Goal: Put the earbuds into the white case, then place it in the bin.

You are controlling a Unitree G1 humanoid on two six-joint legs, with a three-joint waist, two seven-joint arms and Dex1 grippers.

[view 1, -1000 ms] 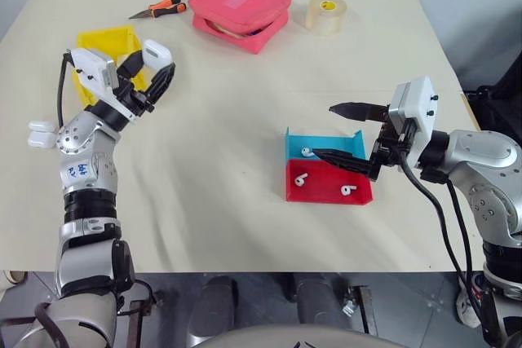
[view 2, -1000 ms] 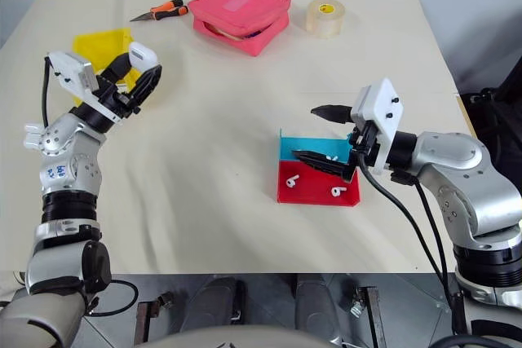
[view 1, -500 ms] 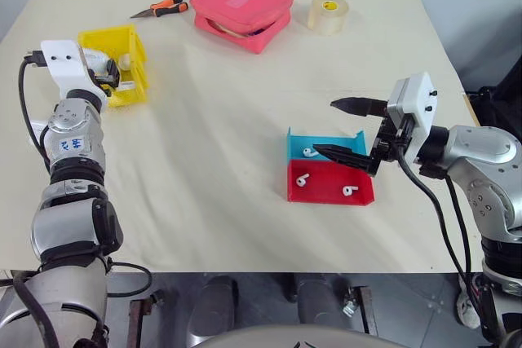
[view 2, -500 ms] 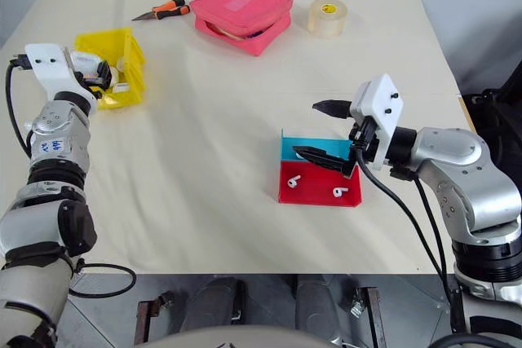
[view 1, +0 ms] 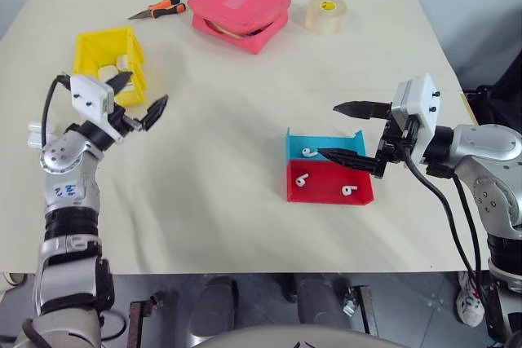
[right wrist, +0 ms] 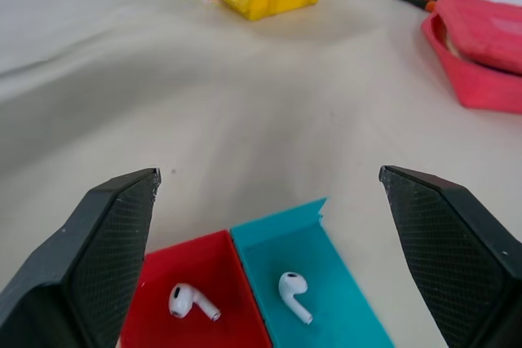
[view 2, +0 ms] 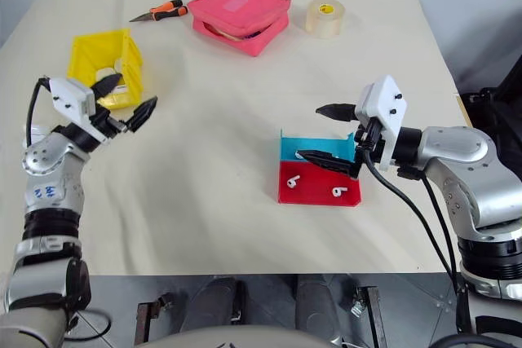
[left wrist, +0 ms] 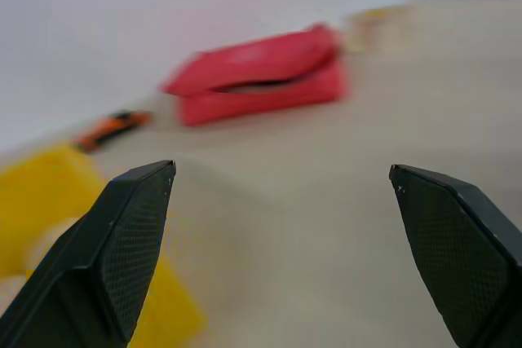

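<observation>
The yellow bin [view 1: 91,45] stands at the table's left, and a white case [view 1: 122,61] lies inside it. My left gripper [view 1: 147,87] hovers open and empty just in front of the bin's near right corner. A teal tray [view 1: 342,146] and a red tray [view 1: 330,193] sit side by side at the right. One earbud [view 1: 307,152] lies in the teal tray and two earbuds [view 1: 301,179] in the red. My right gripper [view 1: 327,129] is open above the trays, one finger over the teal tray.
A pink zipped pouch [view 1: 241,12] lies at the back centre. An orange-handled cutter [view 1: 159,10] is to its left and a roll of tape [view 1: 326,14] to its right. Bare table stretches between the bin and the trays.
My left gripper carried a white case over the bin, let it go inside, and has drawn back toward me, open. The right gripper has stayed in place.
</observation>
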